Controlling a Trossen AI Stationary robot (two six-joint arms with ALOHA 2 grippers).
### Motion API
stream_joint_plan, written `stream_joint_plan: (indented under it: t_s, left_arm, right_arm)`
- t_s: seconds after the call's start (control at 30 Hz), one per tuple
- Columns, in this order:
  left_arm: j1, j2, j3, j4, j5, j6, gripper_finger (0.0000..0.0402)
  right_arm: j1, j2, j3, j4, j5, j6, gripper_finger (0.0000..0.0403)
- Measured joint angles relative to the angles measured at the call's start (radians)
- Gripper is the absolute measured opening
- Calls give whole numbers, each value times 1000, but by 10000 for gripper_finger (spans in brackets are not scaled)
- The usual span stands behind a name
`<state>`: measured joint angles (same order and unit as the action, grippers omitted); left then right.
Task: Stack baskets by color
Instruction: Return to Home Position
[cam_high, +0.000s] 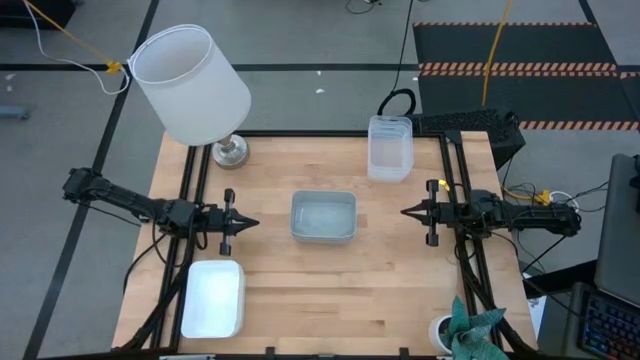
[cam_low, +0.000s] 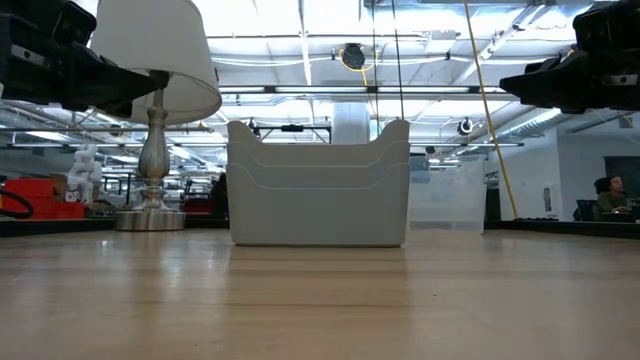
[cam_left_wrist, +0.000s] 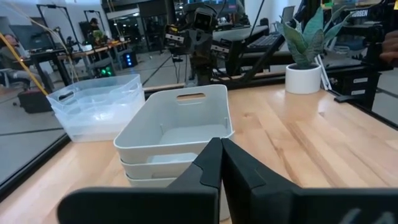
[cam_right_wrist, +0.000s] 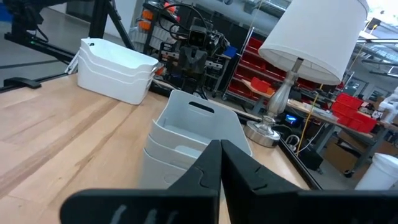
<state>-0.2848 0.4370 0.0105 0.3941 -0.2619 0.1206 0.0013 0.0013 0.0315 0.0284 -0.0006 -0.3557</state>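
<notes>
The lampshade (cam_high: 190, 85) looms nearest in the high view. The grey-blue stack (cam_high: 323, 217) sits mid-table between the left gripper (cam_high: 252, 222) and right gripper (cam_high: 406, 211). The white stack (cam_high: 212, 298) lies beside the left arm, and the clear stack (cam_high: 390, 148) sits along the lamp's edge. In the low view the grey-blue stack stands centred. In each wrist view the fingers are pressed together.

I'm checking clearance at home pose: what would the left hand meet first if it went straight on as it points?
Likely the grey stack mid-table: the shut left hand points straight at it, nothing between. Its height is unclear; it might pass over.
</notes>
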Motion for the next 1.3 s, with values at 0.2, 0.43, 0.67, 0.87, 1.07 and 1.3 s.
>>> stream_joint_plan:
  t_s: [0.2,0.43,0.67,0.87,1.07,1.3]
  left_arm:
    - [0,-32,0,-27,5,29,3]
    - [18,-177,1,-105,27,67,3]
    - [40,-310,1,-266,41,34,3]
    - [40,-381,2,-349,61,23,2]
    - [50,-418,2,-353,63,88,4]
    - [87,-424,2,-366,139,89,4]
  right_arm:
    - [0,7,-17,4,1,0,0]
    - [0,8,-17,3,0,3,0]
    - [0,8,-17,4,0,3,0]
    - [0,8,-17,4,-1,3,0]
    - [0,8,-17,4,0,3,0]
    - [0,8,-17,4,-1,3,0]
